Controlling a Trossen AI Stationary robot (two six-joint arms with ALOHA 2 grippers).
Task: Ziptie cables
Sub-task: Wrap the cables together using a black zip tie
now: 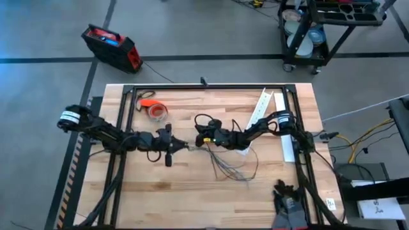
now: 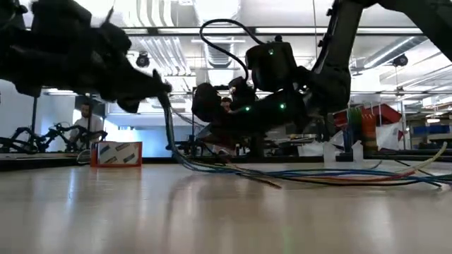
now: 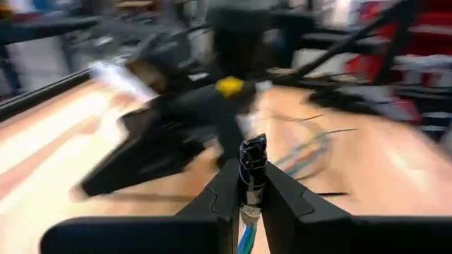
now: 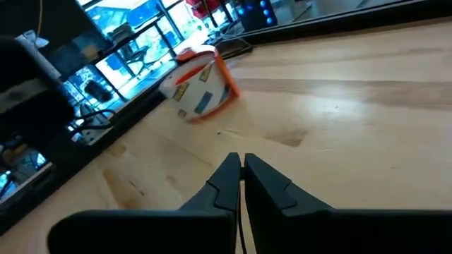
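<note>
At lower centre the left gripper pinches the bundled cables upright between its dark fingers; behind it, the blurred right gripper fills the left and middle above the wooden table

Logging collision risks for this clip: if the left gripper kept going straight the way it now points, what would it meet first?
Most likely the right gripper. The left gripper, shut on the cables, points across the table at it, with little gap between them; exact depth is unclear.

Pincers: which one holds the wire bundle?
The left pincer: the cables sit clamped between its fingers. The right pincer has no wires between its own.
</note>
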